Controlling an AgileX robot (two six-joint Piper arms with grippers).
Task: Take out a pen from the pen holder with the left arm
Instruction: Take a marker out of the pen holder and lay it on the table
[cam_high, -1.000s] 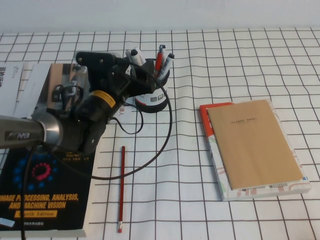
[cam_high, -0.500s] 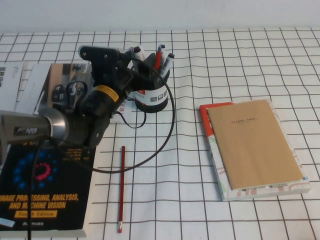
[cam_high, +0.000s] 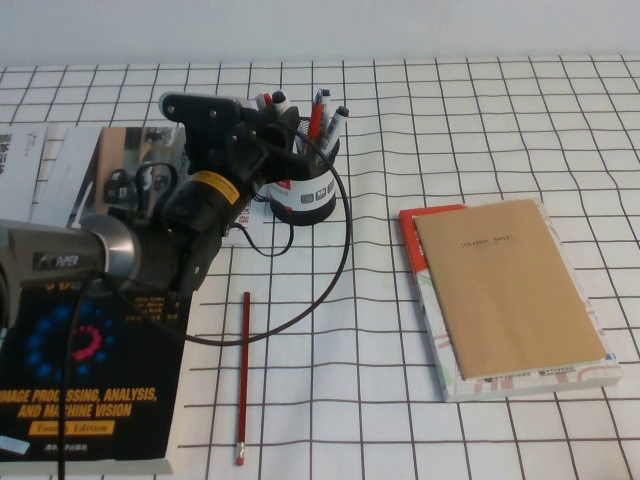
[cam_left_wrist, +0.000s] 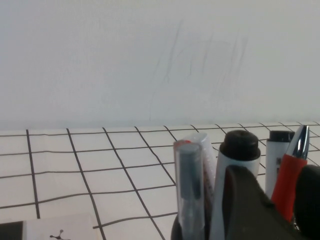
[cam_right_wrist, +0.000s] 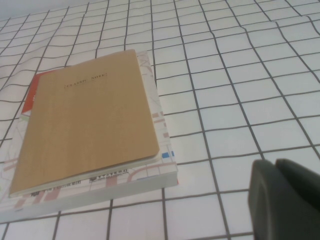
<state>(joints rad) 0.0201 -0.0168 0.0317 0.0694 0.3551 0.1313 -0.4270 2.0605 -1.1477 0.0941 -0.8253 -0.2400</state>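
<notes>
High view: white, black-gridded surface (cam_high: 500, 100), plain white wall (cam_high: 400, 30) behind; pen holder (cam_high: 305, 195) upright at rear left of centre, pens (cam_high: 317, 115) standing in it, left claw (cam_high: 268, 118) at its rim among them, grip cannot be told; red pencil (cam_high: 243, 375), textbook (cam_high: 90, 400) and tan notebook (cam_high: 505, 285) lie apart. Left wrist view: grey-capped pen (cam_left_wrist: 191, 190), black-capped marker (cam_left_wrist: 239, 147) and red pen (cam_left_wrist: 287, 182) packed upright together. Right wrist view: right claw (cam_right_wrist: 282, 197) above bare grid near the notebook, state cannot be told.
</notes>
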